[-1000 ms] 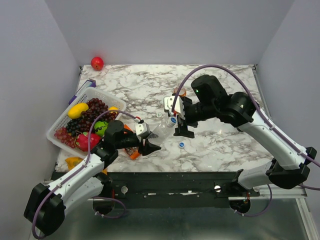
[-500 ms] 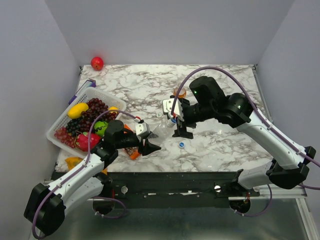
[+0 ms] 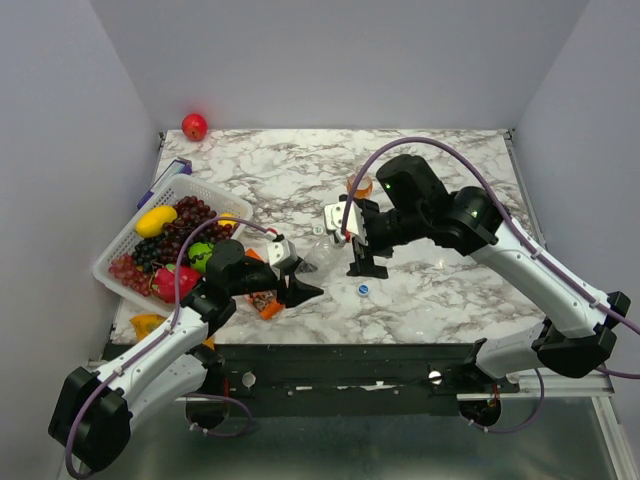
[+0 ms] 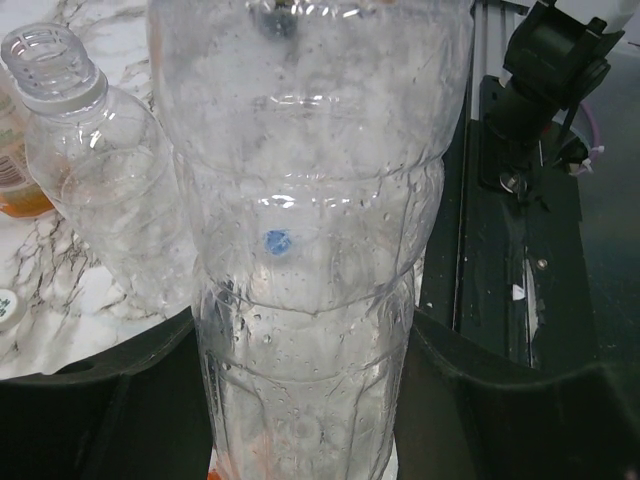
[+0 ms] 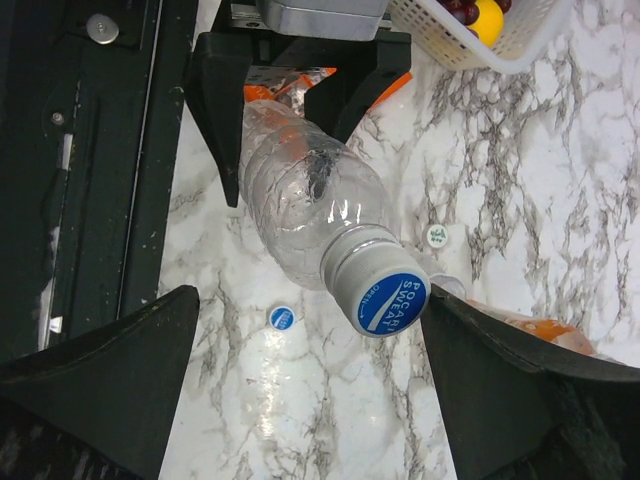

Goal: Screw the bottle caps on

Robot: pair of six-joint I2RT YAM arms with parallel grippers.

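My left gripper [image 4: 300,400] is shut on the lower body of a clear bottle [image 4: 300,200], which tilts up off the table toward the right arm. In the right wrist view that bottle [image 5: 300,210] carries a grey cap with a blue top [image 5: 385,290] on its neck. My right gripper [image 5: 312,295] stands open, jaws wide on either side of the cap, which is close to the right-hand finger [image 5: 500,380]. A loose blue cap [image 5: 282,318] and a whitish cap [image 5: 437,236] lie on the marble. A second clear bottle [image 4: 100,200] stands uncapped. The orange bottle [image 3: 360,186] stands behind.
A white basket [image 3: 120,250] of fruit sits at the left of the table. A red apple [image 3: 194,126] lies at the back left corner. An orange packet [image 3: 268,305] lies under the left gripper [image 3: 290,285]. The black frame runs along the near table edge [image 5: 100,200].
My right gripper has shifted slightly down, round the capped neck. The left gripper holds the bottle nearly still.
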